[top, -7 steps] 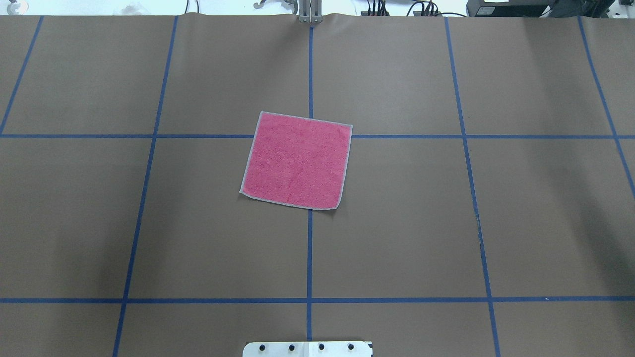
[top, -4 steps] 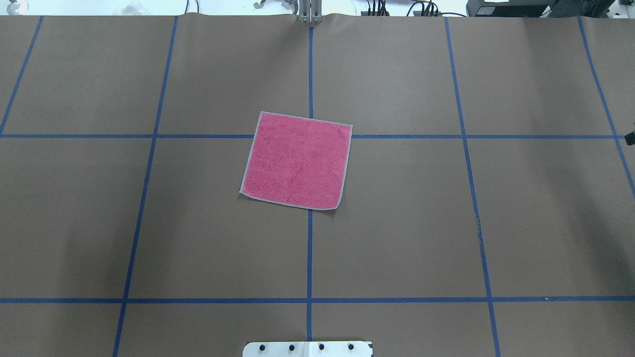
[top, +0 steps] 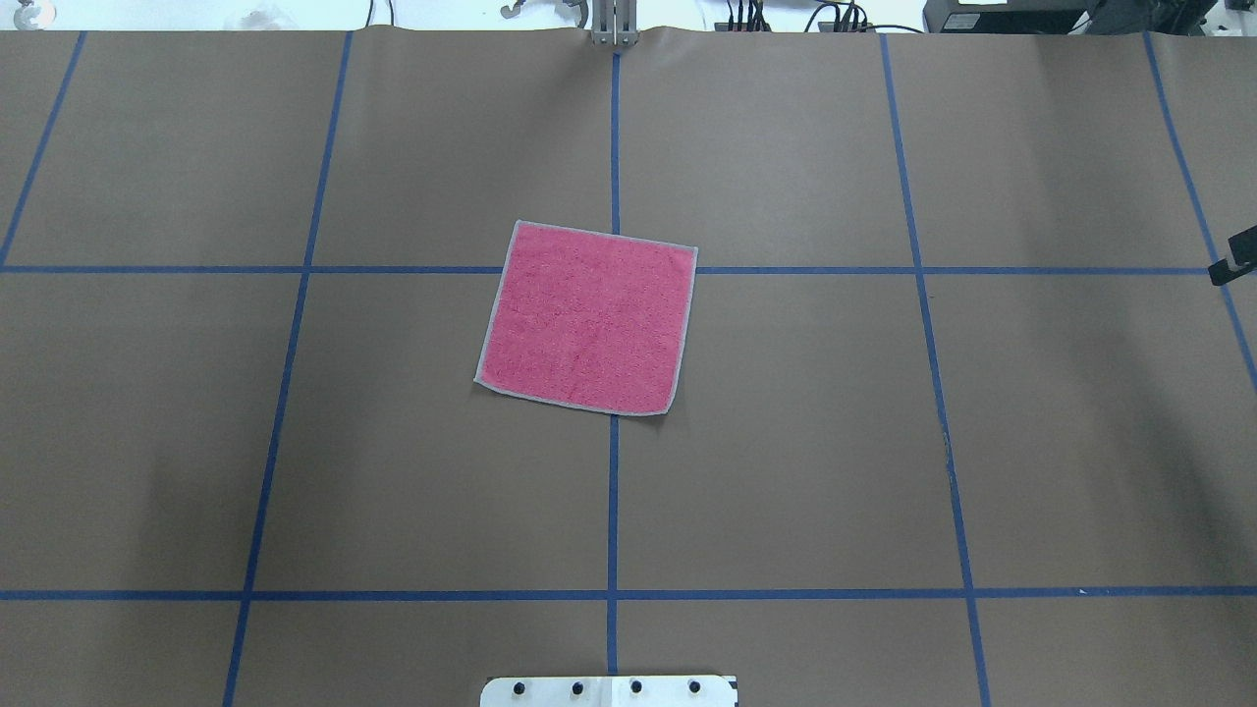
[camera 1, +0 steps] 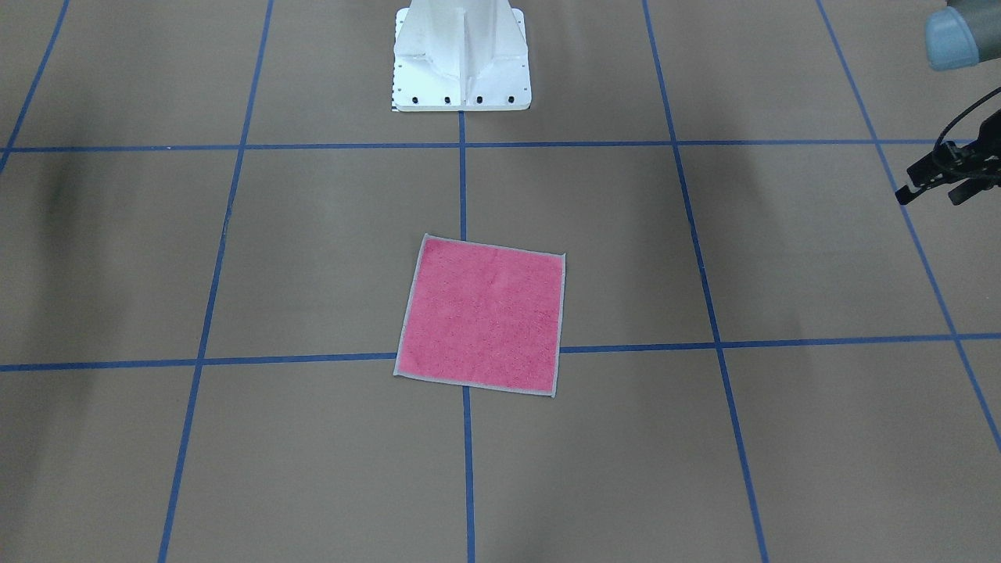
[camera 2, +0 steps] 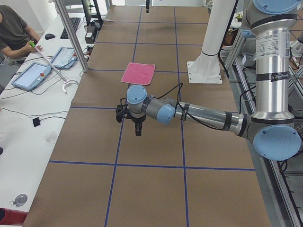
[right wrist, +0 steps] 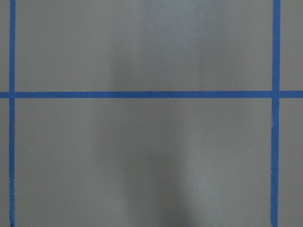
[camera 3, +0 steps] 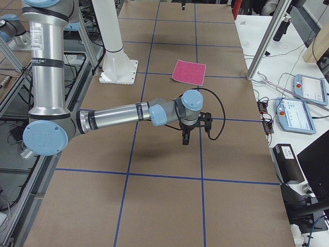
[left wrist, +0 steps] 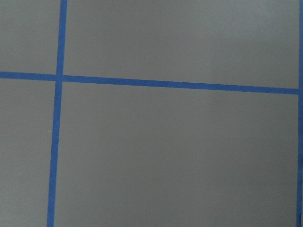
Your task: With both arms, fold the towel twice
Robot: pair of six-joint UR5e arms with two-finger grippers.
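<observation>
The towel (top: pixel 587 316) lies flat and unfolded, pink face up with pale grey edging, at the middle of the table; it also shows in the front-facing view (camera 1: pixel 482 313). My left gripper (camera 1: pixel 927 184) hovers above the table far out to the towel's side, partly cut by the frame edge; I cannot tell if it is open or shut. Only a black tip of my right gripper (top: pixel 1232 267) shows at the overhead view's right edge; its state is unclear. In the side views both arms reach out low over the table (camera 2: pixel 137 128) (camera 3: pixel 185 139). Both wrist views show only bare table and tape.
The table is brown paper with a blue tape grid (top: pixel 614 491). The white bolted pedestal (camera 1: pixel 461 62) stands at the robot's side of the table. A metal post (top: pixel 613 25) is at the far edge. Operators' desks with tablets (camera 2: pixel 33 75) flank the far side.
A black tip of my right gripper has come into the overhead view at the right edge and moved a little inward. The towel has not moved.
</observation>
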